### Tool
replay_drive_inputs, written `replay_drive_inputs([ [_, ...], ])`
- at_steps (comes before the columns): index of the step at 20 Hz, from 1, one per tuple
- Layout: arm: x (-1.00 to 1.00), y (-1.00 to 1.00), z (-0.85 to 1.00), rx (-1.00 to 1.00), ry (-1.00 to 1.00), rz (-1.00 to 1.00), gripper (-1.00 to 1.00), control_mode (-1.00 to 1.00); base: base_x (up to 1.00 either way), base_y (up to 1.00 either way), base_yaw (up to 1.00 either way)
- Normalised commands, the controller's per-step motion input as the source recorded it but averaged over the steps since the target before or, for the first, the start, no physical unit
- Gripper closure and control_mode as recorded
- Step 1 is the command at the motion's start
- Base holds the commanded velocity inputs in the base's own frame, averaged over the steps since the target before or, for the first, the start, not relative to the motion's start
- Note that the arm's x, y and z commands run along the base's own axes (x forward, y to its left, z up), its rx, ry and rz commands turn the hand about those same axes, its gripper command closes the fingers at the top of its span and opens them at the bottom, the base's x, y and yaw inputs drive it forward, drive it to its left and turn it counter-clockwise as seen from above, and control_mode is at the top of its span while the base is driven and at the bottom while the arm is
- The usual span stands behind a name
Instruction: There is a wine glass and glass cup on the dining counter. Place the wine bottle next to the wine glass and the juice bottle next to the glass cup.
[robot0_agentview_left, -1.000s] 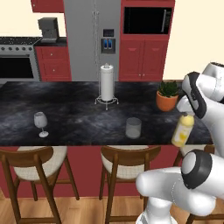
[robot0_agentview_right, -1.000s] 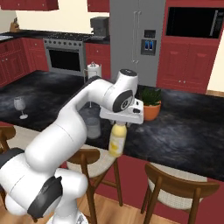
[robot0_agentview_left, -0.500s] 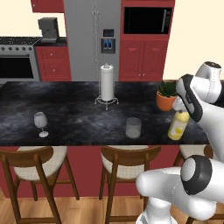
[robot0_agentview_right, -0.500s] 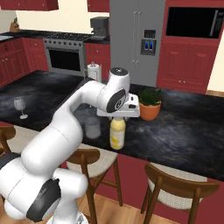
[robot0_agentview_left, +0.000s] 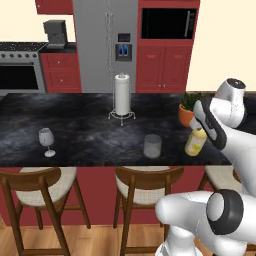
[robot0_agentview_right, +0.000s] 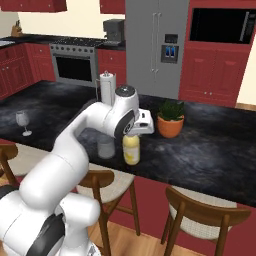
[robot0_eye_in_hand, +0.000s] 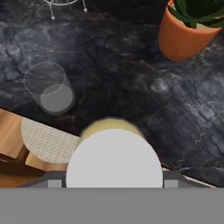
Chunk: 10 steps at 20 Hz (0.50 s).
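Note:
The yellow juice bottle (robot0_agentview_left: 195, 143) hangs upright, low over the front right of the dining counter (robot0_agentview_left: 85, 132), with my gripper (robot0_agentview_left: 200, 131) shut on its neck. In the hand view its white cap (robot0_eye_in_hand: 114, 159) hides my fingertips. The glass cup (robot0_agentview_left: 152, 146) stands a short way left of the bottle, apart from it. Seen from the right base, the juice bottle (robot0_agentview_right: 131, 149) is just right of the glass cup (robot0_agentview_right: 106, 147), under my gripper (robot0_agentview_right: 132, 133). The wine glass (robot0_agentview_left: 46, 141) stands far left near the front edge. The wine bottle is out of view.
A potted plant in an orange pot (robot0_agentview_left: 187, 112) stands just behind the bottle. A paper towel holder (robot0_agentview_left: 122, 97) stands at mid counter. Wooden stools (robot0_agentview_left: 145, 182) line the counter's front edge. Bare black stone lies between the wine glass and the glass cup.
My arm has carried the juice bottle leftward and a little farther in over the counter, closer to the glass cup. The glasses have not moved.

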Motion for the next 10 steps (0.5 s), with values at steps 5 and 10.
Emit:
replay_drive_inputs([
  [5, 0.42, 0.0, 0.0, 0.08, 0.16, 0.0, 1.0, -1.0, 0.0, 0.0, 0.0],
  [10, 0.38, 0.03, -0.02, 0.05, 0.21, 0.03, 1.0, -1.0, 0.0, 0.0, 0.0],
])
